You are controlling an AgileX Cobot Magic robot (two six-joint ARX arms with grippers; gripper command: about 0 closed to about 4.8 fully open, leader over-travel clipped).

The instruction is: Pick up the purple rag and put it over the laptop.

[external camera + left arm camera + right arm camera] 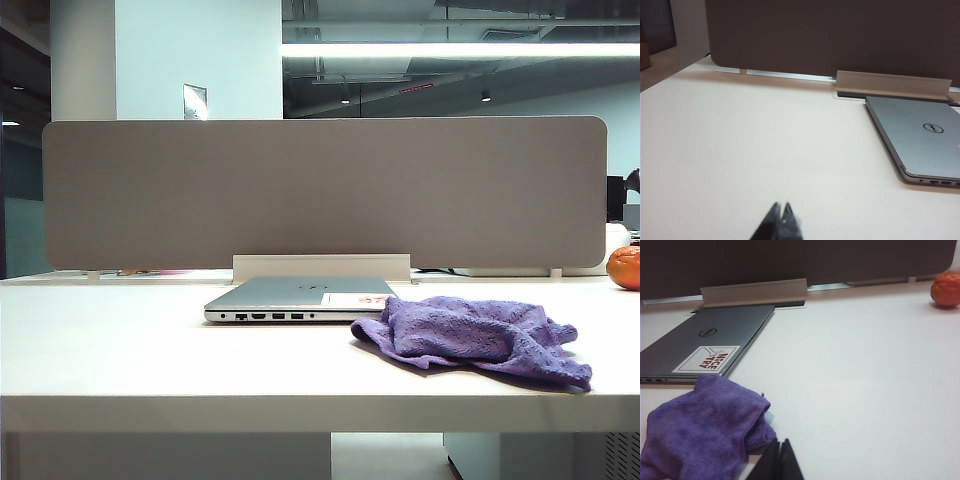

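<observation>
Right wrist view: purple rag lies crumpled just ahead of my right gripper, its far edge touching the closed laptop. Looks soft, light and floppy; I'd pinch a raised fold near its edge. Right jaws pressed together, holding nothing. Left gripper also closed and empty over bare table, laptop well off to its side.

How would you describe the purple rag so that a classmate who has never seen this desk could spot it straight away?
Start at the long grey divider panel along the back of the white desk; in front of its middle lies a closed silver laptop. Just right of the laptop, at its front corner, lies the purple rag, the only soft, crumpled, violet thing there, unlike the round orange fruit far right.
</observation>
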